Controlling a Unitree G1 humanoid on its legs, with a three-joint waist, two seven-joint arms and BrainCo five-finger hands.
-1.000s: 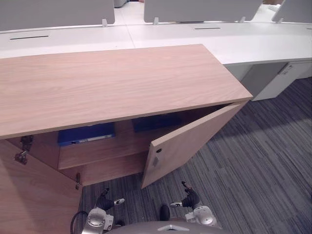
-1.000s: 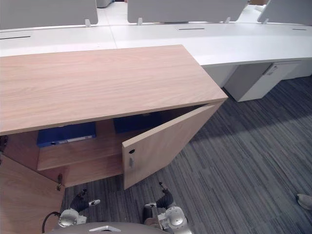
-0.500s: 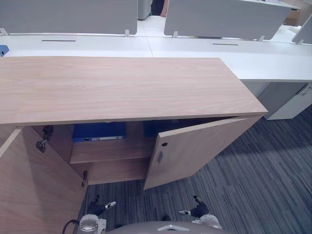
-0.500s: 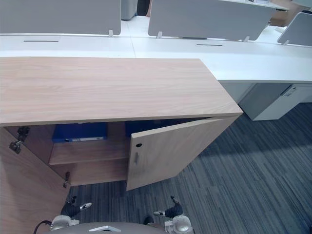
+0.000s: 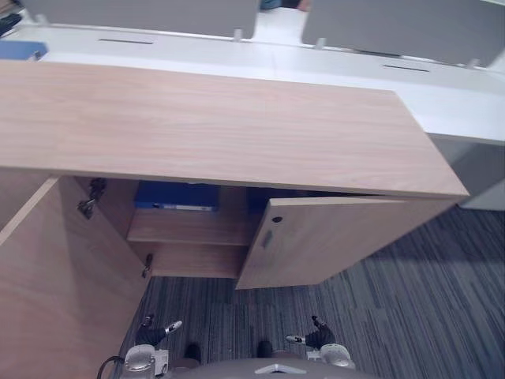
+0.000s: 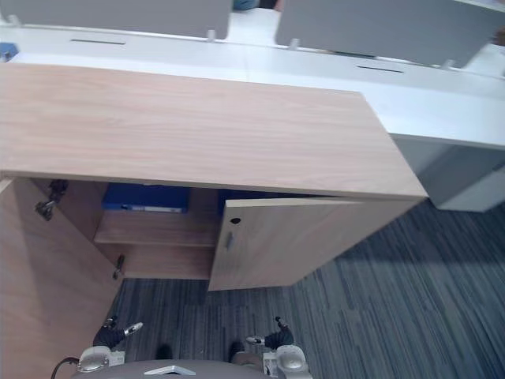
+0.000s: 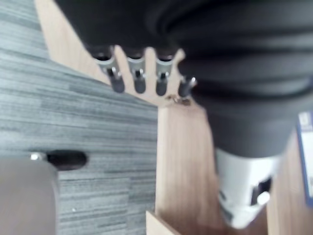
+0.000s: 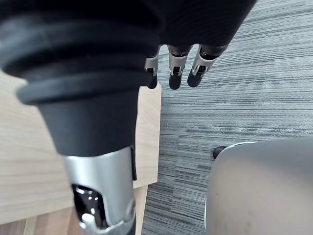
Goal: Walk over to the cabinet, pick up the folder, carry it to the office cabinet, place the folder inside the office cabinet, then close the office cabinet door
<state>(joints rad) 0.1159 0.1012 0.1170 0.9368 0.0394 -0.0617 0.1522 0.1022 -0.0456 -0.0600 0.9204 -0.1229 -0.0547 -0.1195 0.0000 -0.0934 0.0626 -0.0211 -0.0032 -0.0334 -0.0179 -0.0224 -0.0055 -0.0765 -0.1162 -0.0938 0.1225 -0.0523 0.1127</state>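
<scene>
No print here can be read. The blue folder [image 5: 177, 196] lies on the shelf [image 5: 189, 229] inside the office cabinet [image 5: 237, 126], at about ten o'clock from the half-open door [image 5: 339, 237]. It carries a pale label strip [image 5: 178, 208] along its spine, but any writing on the strip is too small to make out.

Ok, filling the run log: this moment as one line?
blue folder: on inner shelf | left door: wide open | right door: half open | left robot hand: open, empty | right robot hand: open, empty
</scene>
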